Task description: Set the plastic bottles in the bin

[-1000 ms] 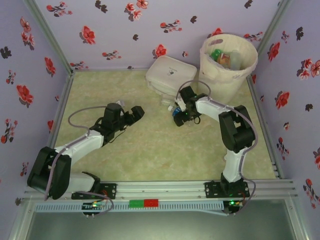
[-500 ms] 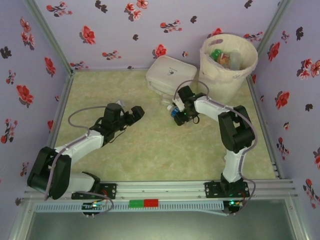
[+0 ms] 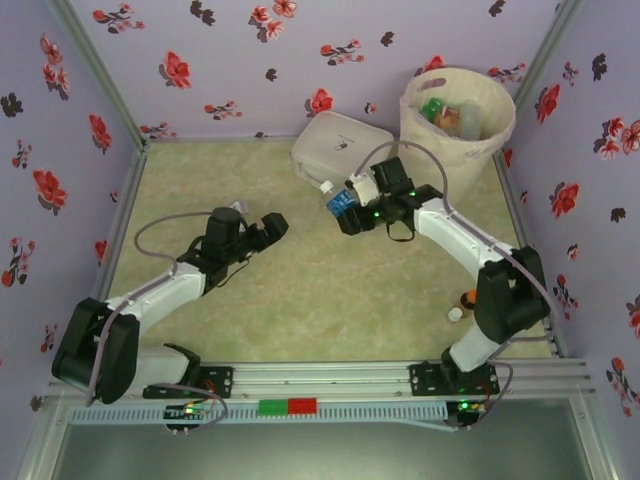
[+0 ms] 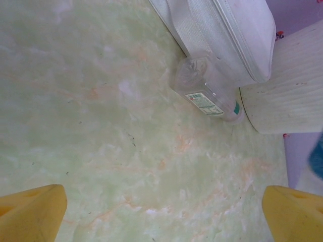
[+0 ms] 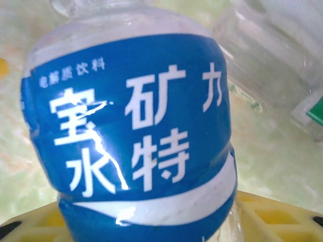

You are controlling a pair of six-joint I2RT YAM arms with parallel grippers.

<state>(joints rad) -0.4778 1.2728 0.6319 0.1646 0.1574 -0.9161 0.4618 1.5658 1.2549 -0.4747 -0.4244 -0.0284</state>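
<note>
- Since a second ago the right arm has swung its elbow out to the near side of the tall round cream-white bin (image 3: 452,160). It has stretched long, and the right gripper (image 3: 349,213) has turned to point away from the bin.
- That gripper is clamped on a clear plastic bottle with a blue label (image 3: 337,203). The bottle's white cap (image 3: 324,186) points away from the bin. The bottle has gone along with the gripper, a little farther from the bin's foot, and is now near the bin on the left arm's side.
- Up close, the blue label (image 5: 131,131) wraps the bottle's middle, with a white swoosh below. Big white characters read 宝矿力水特, and a small line above them reads 电解质饮料.
- The left gripper (image 3: 272,228) has stayed put, well apart from the bin. Its yellow fingers (image 4: 30,212) are spread wide with nothing between them.
- A second clear plastic bottle (image 4: 207,93) lies on its side against the flat square white case (image 4: 227,35), one end just at the bin's foot. The print on its white-and-green label is too small to read.
- Several bottles (image 3: 462,118) sit inside the bin, one of them green.
- A small brown and orange bottle with a white cap (image 3: 468,298) has come into sight, well to the near side of the bin.
</note>
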